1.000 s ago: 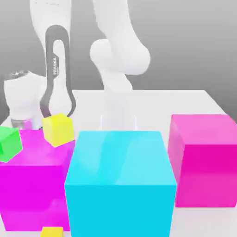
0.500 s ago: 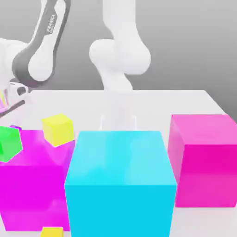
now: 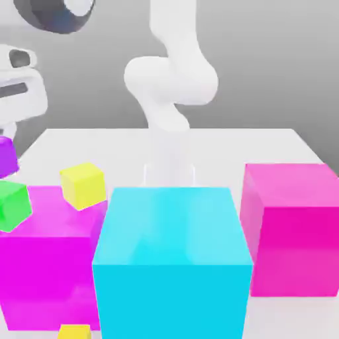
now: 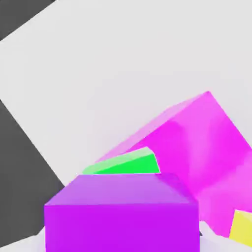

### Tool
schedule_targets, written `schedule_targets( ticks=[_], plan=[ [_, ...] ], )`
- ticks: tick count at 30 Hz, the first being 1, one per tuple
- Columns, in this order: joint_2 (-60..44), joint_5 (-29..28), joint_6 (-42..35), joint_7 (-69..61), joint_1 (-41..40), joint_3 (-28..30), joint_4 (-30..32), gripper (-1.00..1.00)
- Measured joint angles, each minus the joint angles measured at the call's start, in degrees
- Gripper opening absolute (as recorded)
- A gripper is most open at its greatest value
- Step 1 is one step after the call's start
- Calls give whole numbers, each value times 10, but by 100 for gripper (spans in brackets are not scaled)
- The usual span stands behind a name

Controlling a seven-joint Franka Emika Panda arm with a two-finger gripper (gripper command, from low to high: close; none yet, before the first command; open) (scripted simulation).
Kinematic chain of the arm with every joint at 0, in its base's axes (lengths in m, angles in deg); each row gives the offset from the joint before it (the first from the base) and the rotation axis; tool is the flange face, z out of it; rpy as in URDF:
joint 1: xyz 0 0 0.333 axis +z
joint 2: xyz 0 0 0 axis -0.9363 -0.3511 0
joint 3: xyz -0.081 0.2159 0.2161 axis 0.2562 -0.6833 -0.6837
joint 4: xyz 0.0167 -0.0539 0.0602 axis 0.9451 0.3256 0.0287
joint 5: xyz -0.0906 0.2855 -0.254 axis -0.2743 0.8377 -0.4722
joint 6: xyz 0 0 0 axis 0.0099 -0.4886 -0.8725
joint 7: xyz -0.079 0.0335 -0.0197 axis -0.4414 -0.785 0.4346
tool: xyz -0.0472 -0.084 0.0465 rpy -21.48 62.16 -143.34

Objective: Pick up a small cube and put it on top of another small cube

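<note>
A small violet-purple cube (image 3: 6,156) hangs at the exterior view's left edge, just below my gripper's white hand (image 3: 20,85) and a little above the small green cube (image 3: 13,205). Whether it touches the green cube I cannot tell. In the hand view the purple cube (image 4: 120,216) is very close to the camera, with the green cube (image 4: 127,164) right behind it. A small yellow cube (image 3: 83,185) sits tilted on the left magenta block (image 3: 46,258).
A big cyan block (image 3: 172,258) stands in front at the middle, and a second big magenta block (image 3: 291,228) is on the exterior view's right. Another small yellow cube (image 3: 74,331) lies at the bottom edge. The arm's white base (image 3: 169,99) rises behind the blocks on the white table (image 3: 251,145).
The arm has swung up and toward the exterior view's left. The purple cube has risen from behind the green cube to the left edge, under the hand.
</note>
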Motion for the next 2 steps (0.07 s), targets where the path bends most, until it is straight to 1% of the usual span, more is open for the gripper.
schedule_targets(
  ticks=[2],
  plan=[
    [0,0,0,0,0,0,0,100]
  ],
)
